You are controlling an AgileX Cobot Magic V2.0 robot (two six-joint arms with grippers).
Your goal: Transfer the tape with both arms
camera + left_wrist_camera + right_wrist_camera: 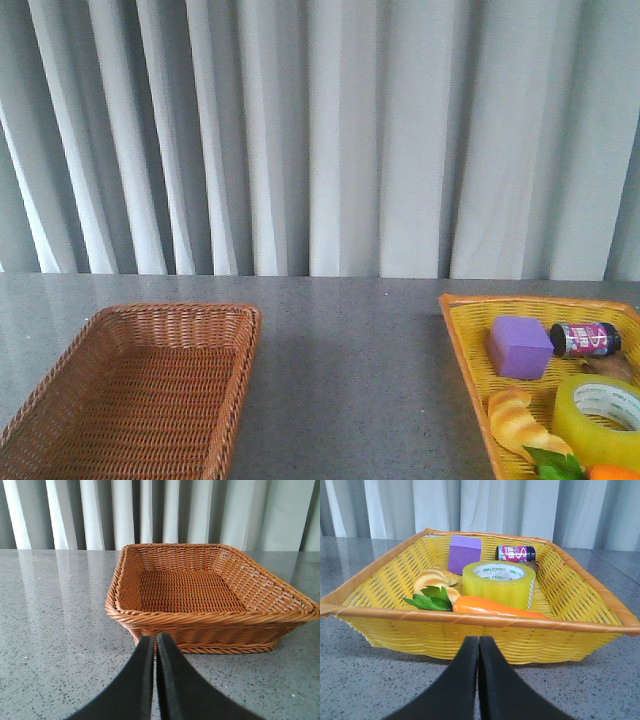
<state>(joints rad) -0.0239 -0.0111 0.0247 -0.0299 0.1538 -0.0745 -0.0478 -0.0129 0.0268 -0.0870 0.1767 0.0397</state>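
Note:
The tape [499, 584], a wide translucent yellow roll with a white printed core, lies flat in the yellow basket [470, 637]; it also shows at the front view's right edge [600, 417]. My right gripper [478, 641] is shut and empty, low over the table just outside that basket's near wall. My left gripper [156, 639] is shut and empty, just in front of the empty brown wicker basket [200, 617]. Neither arm shows in the front view.
In the yellow basket [462, 335] lie a purple block [519, 346], a small dark bottle [584, 339], a croissant toy [520, 421] and an orange carrot with green leaves [492, 606]. The brown basket [60, 375] stands at the front left. Grey curtains hang behind the table.

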